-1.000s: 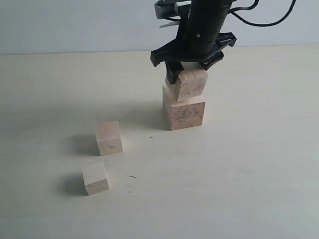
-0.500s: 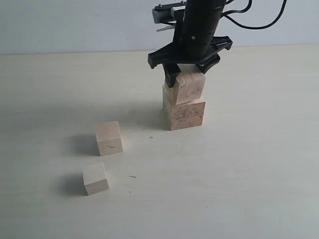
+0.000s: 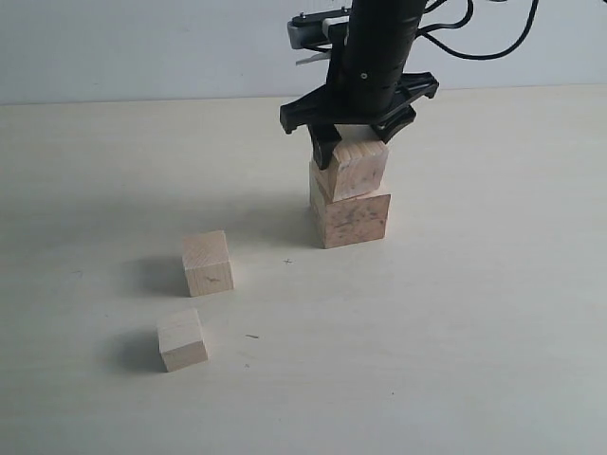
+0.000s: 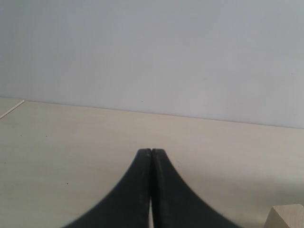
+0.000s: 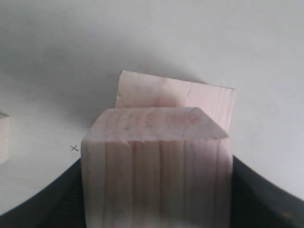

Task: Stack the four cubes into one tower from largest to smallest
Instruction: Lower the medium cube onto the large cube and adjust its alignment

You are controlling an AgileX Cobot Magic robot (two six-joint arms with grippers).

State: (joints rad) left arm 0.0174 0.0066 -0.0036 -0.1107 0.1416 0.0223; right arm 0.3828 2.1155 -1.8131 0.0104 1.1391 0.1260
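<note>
The largest cube [image 3: 351, 220], mottled, stands on the table at centre right. On top of it sits the second cube [image 3: 353, 171], nearly level, with my right gripper [image 3: 353, 142] shut on its sides from above. The right wrist view shows that striped cube [image 5: 156, 166] filling the space between the black fingers, with the largest cube [image 5: 190, 97] under it. The two small pale cubes [image 3: 207, 263] [image 3: 182, 339] lie apart at the front left. My left gripper [image 4: 151, 153] is shut on nothing, low over the table.
A pale cube corner [image 4: 285, 217] shows at the edge of the left wrist view. The table [image 3: 474, 313] is pale wood with a white wall behind. Black cables [image 3: 484, 43] hang from the right arm.
The second cube was tilted above the largest cube; now it sits almost flat on it. The right gripper has shifted slightly left and stays shut on it.
</note>
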